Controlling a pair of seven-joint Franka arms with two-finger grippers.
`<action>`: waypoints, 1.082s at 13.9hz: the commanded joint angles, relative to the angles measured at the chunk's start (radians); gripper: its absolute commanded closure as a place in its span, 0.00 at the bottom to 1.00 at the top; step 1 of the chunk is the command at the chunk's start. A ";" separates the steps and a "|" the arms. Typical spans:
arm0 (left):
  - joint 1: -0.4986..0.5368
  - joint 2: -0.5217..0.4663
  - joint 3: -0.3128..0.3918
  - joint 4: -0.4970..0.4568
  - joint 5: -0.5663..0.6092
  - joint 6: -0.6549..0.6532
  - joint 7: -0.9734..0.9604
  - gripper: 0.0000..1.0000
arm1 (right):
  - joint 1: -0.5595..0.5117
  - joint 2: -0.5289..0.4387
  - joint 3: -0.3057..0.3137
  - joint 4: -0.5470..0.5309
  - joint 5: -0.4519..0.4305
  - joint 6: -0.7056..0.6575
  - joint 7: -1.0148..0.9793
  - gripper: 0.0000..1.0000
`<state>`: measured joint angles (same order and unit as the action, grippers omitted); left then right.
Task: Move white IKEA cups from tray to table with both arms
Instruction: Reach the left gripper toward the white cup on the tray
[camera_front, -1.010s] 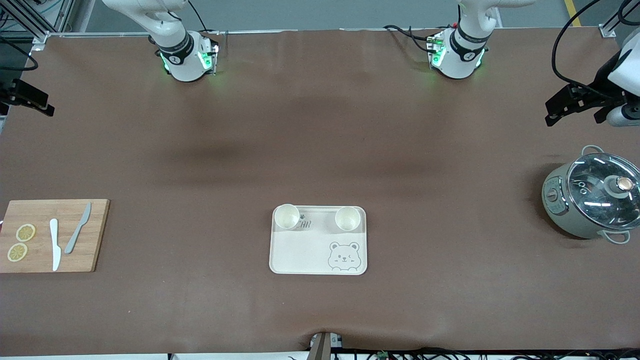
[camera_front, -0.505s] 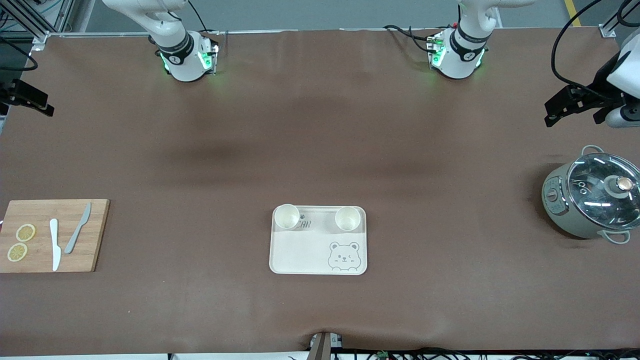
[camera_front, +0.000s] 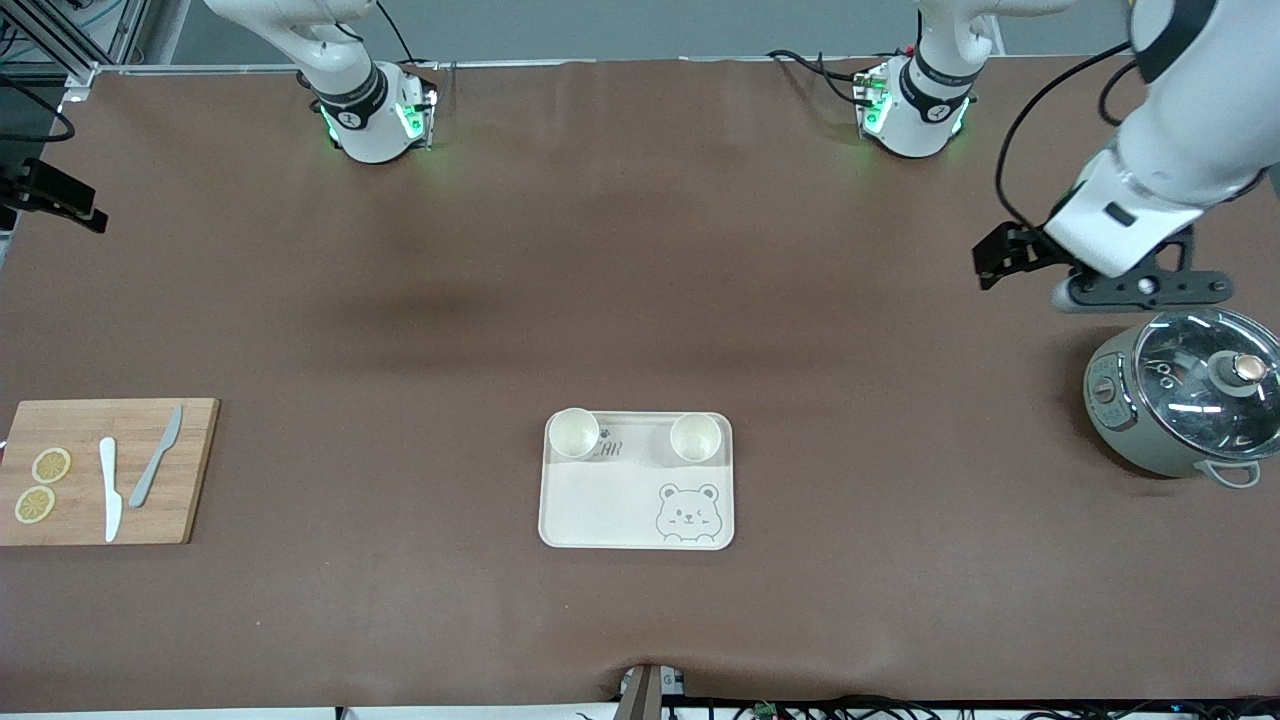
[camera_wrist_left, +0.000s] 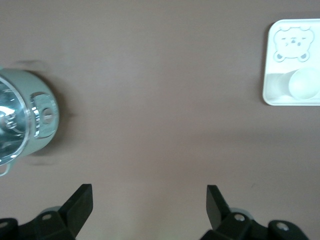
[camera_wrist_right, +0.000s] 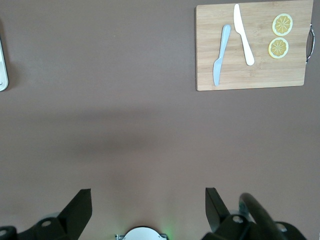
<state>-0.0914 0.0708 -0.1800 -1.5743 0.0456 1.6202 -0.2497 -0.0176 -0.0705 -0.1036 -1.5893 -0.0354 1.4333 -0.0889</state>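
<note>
Two white IKEA cups stand upright on the cream bear-printed tray (camera_front: 600, 510), along the tray's edge farther from the front camera. One cup (camera_front: 573, 433) is at the corner toward the right arm's end, the other (camera_front: 695, 437) toward the left arm's end. My left gripper (camera_front: 1005, 258) hangs open and empty over bare table beside the pot, well apart from the tray. In the left wrist view its fingers (camera_wrist_left: 82, 200) frame only tabletop, with one cup (camera_wrist_left: 305, 82) on the tray at the frame's edge. My right gripper (camera_wrist_right: 148, 196) is open and empty, high over the table near its own base.
A grey-green pot with a glass lid (camera_front: 1185, 390) stands at the left arm's end. At the right arm's end a wooden cutting board (camera_front: 190, 500) carries two knives (camera_front: 110, 488) and lemon slices (camera_front: 50, 465). Brown tabletop lies between the tray and both arm bases.
My left arm has swung in from the table's edge toward the middle, so its gripper now hangs nearer the tray, beside the pot. The right arm and both cups have not moved.
</note>
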 joint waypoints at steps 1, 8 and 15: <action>-0.002 0.064 -0.058 -0.006 -0.007 0.099 -0.098 0.00 | -0.025 0.008 0.012 0.014 0.008 -0.007 0.005 0.00; -0.114 0.268 -0.108 0.003 0.005 0.344 -0.293 0.00 | -0.030 0.015 0.012 0.019 0.006 -0.004 0.005 0.00; -0.200 0.501 -0.102 0.026 0.007 0.570 -0.408 0.13 | -0.036 0.097 0.015 0.069 0.005 -0.011 0.003 0.00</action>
<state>-0.2842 0.5148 -0.2876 -1.5914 0.0456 2.1632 -0.6411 -0.0335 -0.0003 -0.1031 -1.5560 -0.0357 1.4441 -0.0893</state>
